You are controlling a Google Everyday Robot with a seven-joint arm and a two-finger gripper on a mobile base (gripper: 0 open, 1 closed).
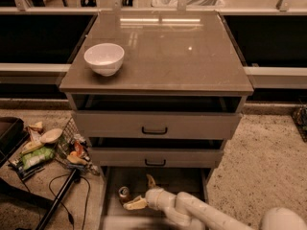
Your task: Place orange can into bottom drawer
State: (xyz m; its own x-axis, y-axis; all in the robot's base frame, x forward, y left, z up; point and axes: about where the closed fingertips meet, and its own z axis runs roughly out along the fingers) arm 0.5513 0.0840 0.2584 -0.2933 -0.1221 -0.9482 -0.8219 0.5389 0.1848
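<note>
The orange can stands upright on the floor of the bottom drawer, near its left side. The drawer is pulled out under the two upper drawers with black handles. My gripper is inside the bottom drawer just right of the can. Its fingers are spread open and hold nothing. One finger points left at the can's base and the other points up toward the cabinet. The white arm comes in from the lower right.
A white bowl sits on the left of the cabinet top. The two upper drawers are slightly open. Snack packets and a wire basket lie on the floor at left, with a black pole and cable.
</note>
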